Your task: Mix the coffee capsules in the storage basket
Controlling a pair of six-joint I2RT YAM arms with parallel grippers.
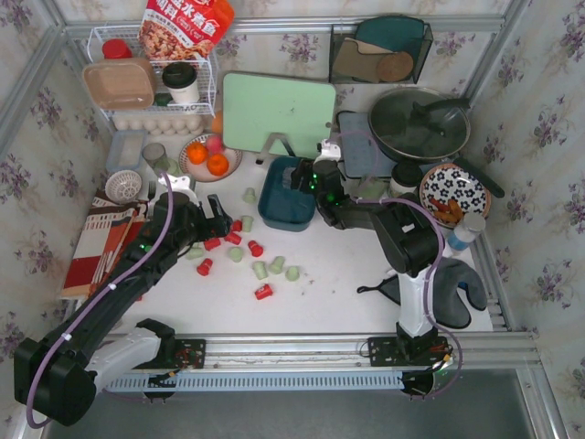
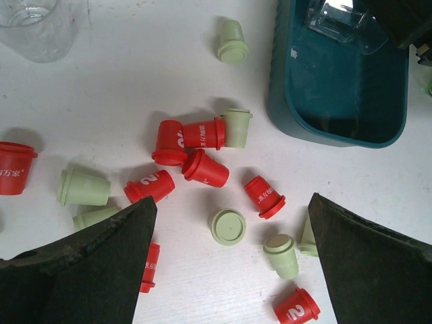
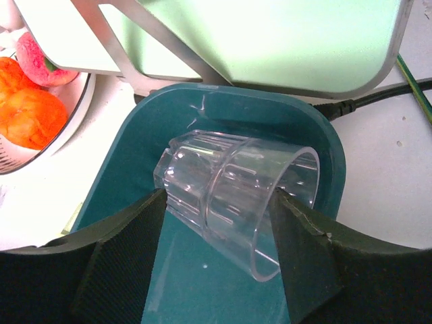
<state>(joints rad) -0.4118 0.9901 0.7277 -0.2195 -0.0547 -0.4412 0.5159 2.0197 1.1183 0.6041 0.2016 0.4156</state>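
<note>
Several red and pale green coffee capsules [image 2: 204, 168] [image 1: 260, 270] lie loose on the white table, left of the storage basket [image 2: 337, 101]. In the top view they are scattered in front of the basket. The dark teal basket [image 1: 274, 208] holds no capsules that I can see. My left gripper [image 2: 233, 202] is open and empty, above the capsules. My right gripper [image 3: 221, 197] is closing on a clear cup [image 3: 229, 189]. The cup lies tilted on its side inside the basket [image 3: 135, 148]. The cup looks empty.
A plate of oranges [image 1: 208, 157] and a pale green cutting board [image 1: 279, 114] stand behind the basket. A lidded pan [image 1: 419, 123] and a floral bowl [image 1: 454, 194] are at the right. A white wire rack [image 1: 155, 82] is at the back left. A second clear glass [image 2: 37, 27] stands left of the capsules.
</note>
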